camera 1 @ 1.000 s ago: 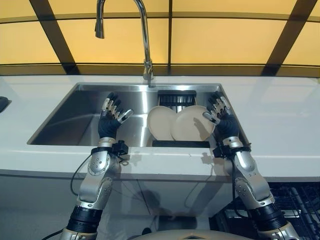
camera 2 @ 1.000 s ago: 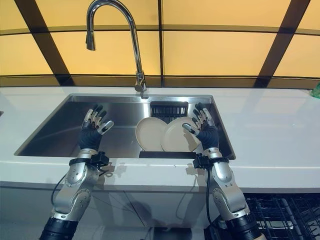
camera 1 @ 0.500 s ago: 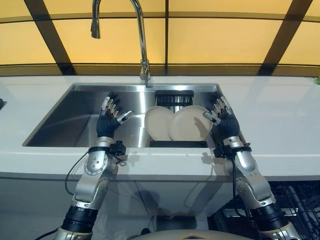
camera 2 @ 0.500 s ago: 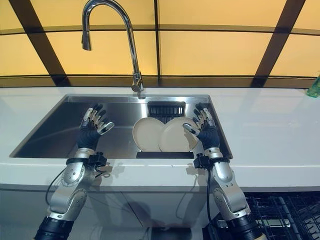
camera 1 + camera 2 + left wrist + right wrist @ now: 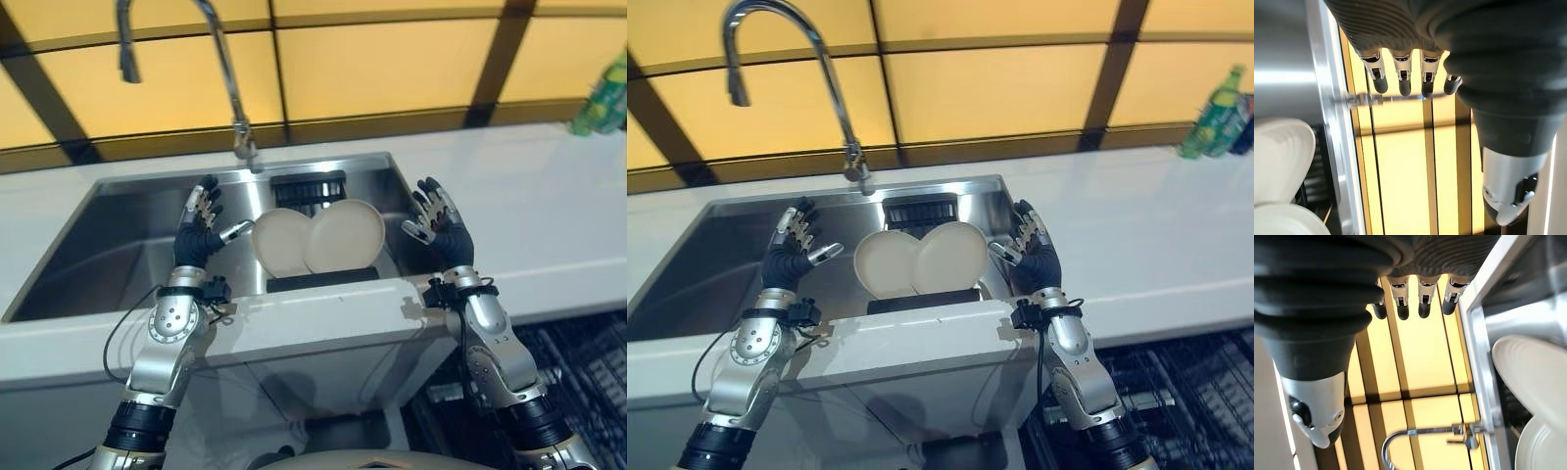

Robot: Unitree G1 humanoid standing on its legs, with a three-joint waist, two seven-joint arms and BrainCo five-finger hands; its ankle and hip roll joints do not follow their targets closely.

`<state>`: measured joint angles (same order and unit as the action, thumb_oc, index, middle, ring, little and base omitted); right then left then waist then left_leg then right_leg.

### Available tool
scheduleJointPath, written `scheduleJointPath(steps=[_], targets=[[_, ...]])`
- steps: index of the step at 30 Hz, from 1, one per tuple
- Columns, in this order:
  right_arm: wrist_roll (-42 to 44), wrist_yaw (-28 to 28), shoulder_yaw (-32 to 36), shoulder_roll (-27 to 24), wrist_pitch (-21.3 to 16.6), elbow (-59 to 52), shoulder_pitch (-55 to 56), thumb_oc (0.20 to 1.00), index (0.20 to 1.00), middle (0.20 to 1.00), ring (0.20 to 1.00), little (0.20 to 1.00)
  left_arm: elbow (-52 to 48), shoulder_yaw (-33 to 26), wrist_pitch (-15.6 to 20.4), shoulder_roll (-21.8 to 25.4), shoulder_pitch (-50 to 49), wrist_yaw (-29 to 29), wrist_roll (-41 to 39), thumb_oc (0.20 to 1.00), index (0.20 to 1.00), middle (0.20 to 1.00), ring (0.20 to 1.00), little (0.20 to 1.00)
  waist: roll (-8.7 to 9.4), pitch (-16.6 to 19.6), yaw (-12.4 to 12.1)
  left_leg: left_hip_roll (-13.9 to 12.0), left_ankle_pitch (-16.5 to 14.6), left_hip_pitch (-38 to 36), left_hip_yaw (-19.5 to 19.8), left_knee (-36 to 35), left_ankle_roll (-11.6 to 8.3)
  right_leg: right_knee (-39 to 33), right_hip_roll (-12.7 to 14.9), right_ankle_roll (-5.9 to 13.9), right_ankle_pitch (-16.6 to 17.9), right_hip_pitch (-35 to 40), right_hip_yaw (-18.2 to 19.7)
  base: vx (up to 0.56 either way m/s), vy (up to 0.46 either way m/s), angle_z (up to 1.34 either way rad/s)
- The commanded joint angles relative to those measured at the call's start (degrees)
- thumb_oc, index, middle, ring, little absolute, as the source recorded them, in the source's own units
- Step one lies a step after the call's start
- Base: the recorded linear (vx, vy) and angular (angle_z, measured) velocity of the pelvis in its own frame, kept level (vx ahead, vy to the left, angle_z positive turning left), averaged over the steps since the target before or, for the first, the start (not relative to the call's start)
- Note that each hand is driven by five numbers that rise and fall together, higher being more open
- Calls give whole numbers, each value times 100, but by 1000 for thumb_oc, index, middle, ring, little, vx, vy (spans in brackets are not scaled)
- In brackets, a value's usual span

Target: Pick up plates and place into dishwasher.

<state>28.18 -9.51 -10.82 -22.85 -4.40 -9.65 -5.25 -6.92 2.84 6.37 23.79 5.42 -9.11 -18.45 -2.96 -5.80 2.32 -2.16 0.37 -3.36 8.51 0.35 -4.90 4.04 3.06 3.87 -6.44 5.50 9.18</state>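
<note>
Two plates [image 5: 315,238] stand on edge in a rack [image 5: 321,279] at the right of the sink [image 5: 98,245], overlapping, faces toward the robot. Left hand [image 5: 199,230] and right hand [image 5: 437,225] are raised either side, fingers spread wide, holding nothing; apparently posed to approach. Dishwasher rack [image 5: 1176,392] lies near right, below the counter.
</note>
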Motion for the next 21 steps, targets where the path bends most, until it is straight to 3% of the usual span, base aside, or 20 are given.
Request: scheduleJointPath(steps=[1,6,10,21], targets=[[-31,17,182,6,-223,-196,-167,1000,1000,1000,1000,1000,197,-208,258,305,504,-119,378,1000,1000,1000,1000,1000,293,224,80,281,71,117,99,302,334,-383,-193,-240,874,-187,-61,128,182,-20],[-48,187,246,-28,14,-306,-4,1000,1000,1000,1000,1000,330,-217,190,436,568,-272,652,1000,1000,1000,1000,1000,203,211,291,307,8,-2,-171,184,358,-269,-56,-93,908,-334,153,161,187,-24],[-76,263,286,-102,56,-360,64,1000,1000,1000,1000,1000,380,-330,345,662,558,-416,955,1000,1000,1000,1000,1000,157,104,400,382,-170,-56,-363,219,447,-136,23,9,868,-464,319,86,143,-18],[-136,288,373,-214,246,-458,228,1000,1000,1000,1000,1000,791,-672,420,1428,842,-518,1046,1000,1000,1000,1000,1000,-4,-188,657,633,-348,-77,-667,363,634,208,162,281,939,-768,675,69,114,-21]])
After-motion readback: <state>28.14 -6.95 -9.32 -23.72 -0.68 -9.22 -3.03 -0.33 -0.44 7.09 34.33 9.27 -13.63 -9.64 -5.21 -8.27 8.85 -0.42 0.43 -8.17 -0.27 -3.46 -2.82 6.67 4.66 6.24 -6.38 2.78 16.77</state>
